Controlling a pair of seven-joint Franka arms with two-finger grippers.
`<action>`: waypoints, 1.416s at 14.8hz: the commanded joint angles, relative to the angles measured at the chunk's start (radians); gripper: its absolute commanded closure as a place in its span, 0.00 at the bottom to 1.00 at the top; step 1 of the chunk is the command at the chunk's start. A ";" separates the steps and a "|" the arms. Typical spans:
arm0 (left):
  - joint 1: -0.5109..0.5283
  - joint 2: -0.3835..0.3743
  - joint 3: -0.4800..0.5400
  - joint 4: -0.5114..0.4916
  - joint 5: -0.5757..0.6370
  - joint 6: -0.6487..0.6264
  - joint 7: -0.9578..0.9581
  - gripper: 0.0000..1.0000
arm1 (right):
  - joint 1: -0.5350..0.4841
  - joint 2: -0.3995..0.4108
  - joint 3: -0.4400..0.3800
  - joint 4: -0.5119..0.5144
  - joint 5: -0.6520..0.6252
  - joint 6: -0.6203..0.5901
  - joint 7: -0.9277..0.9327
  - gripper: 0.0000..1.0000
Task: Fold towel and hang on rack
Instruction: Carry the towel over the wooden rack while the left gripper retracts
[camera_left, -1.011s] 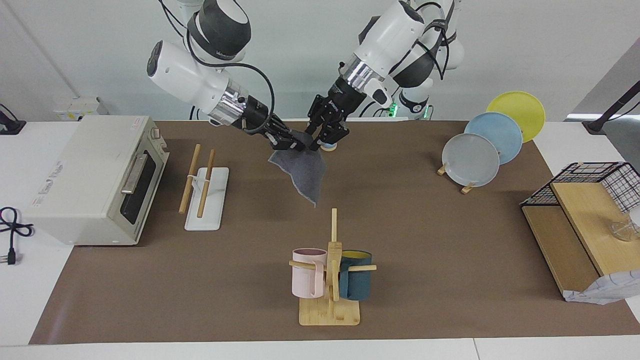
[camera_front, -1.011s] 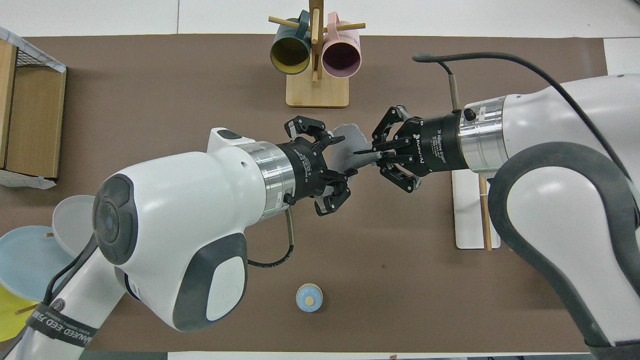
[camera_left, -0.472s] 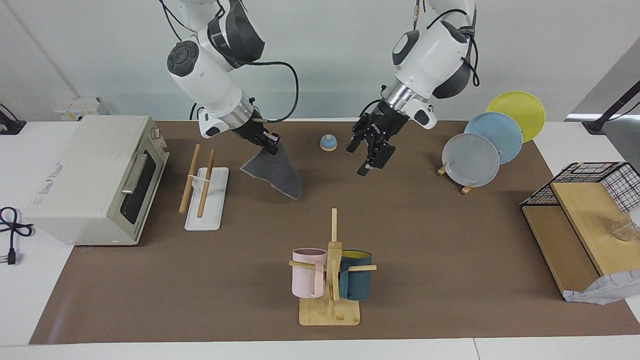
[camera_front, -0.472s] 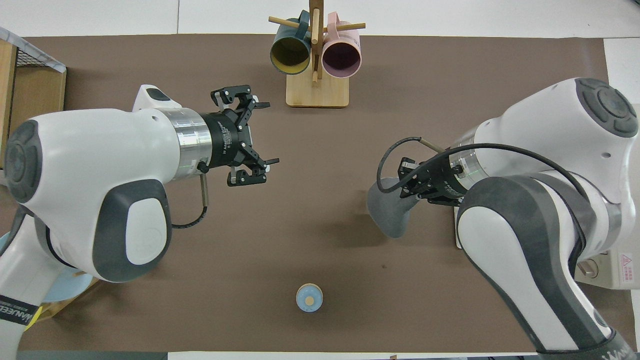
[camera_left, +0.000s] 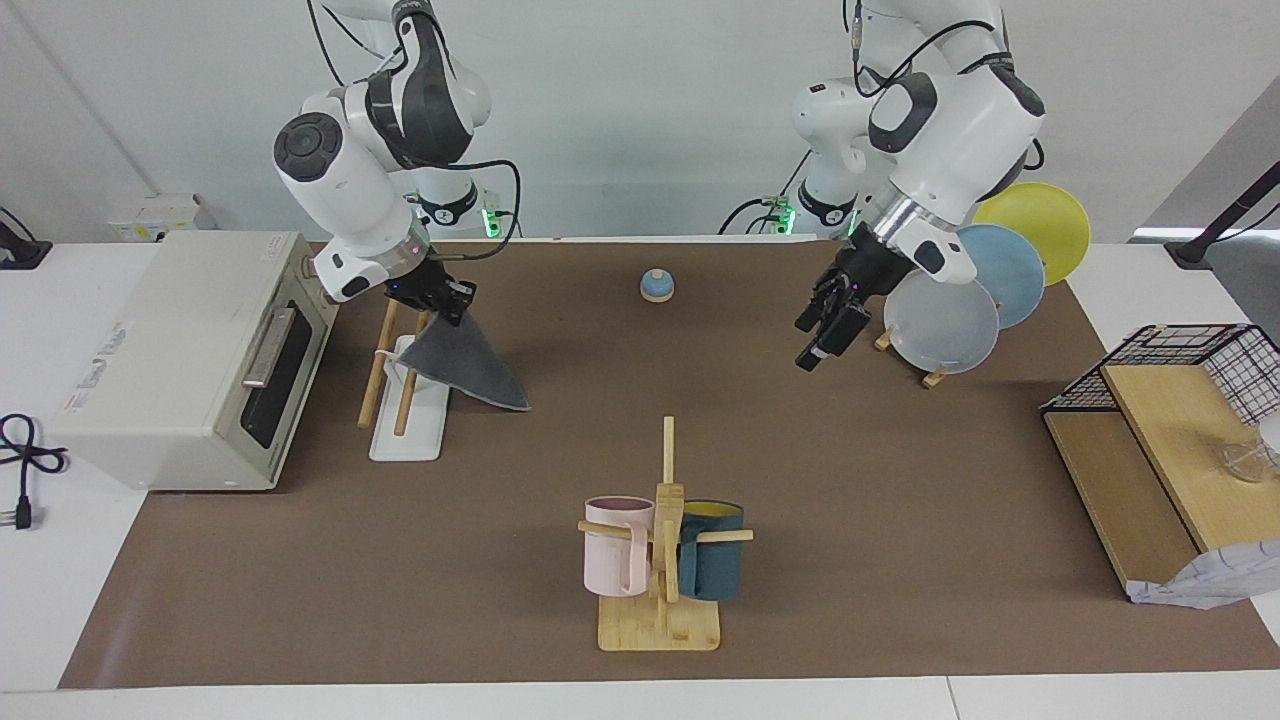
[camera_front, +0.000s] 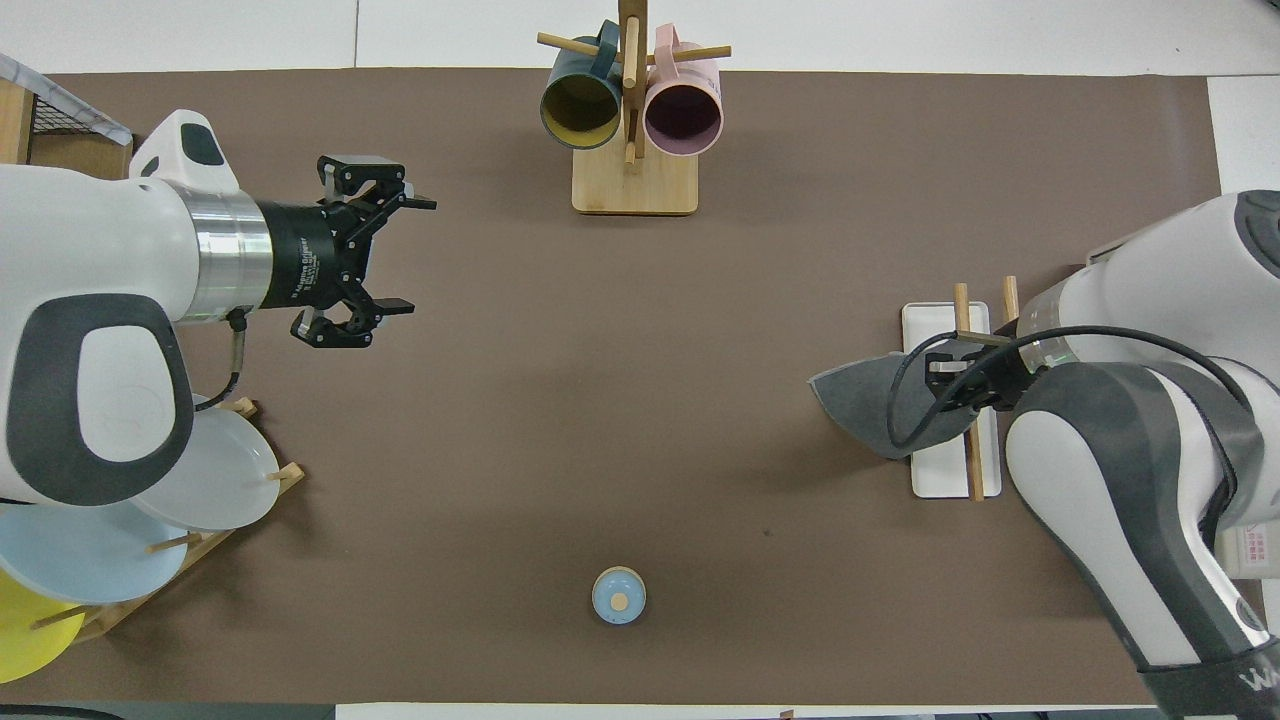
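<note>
two mugs (camera_left: 660, 560), three plates (camera_left: 985, 290), one towel (camera_left: 465, 368)

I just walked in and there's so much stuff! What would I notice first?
Probably the grey towel dangling from the right gripper, which is shut on it right over the rack, beside the oven. Next, the left gripper, open and empty, by the coloured plates.

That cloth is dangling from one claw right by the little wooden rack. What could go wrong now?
The right gripper pinches only one corner of the towel, so the cloth hangs as a loose slanted flap; it might drape unevenly over the rack or slide off a rod. The light rack could also be nudged as the gripper comes down. The left gripper, open near the plates, is not helping.
</note>
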 joint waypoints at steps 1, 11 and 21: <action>0.054 -0.026 -0.002 0.001 0.058 -0.060 0.189 0.00 | -0.077 -0.032 0.011 -0.034 -0.067 0.013 -0.120 1.00; 0.110 0.058 0.030 0.218 0.424 -0.337 0.744 0.00 | -0.177 -0.028 0.009 -0.036 -0.224 0.044 -0.379 1.00; -0.162 -0.013 0.325 0.230 0.511 -0.589 1.024 0.00 | -0.220 -0.046 0.009 -0.102 -0.222 0.080 -0.419 1.00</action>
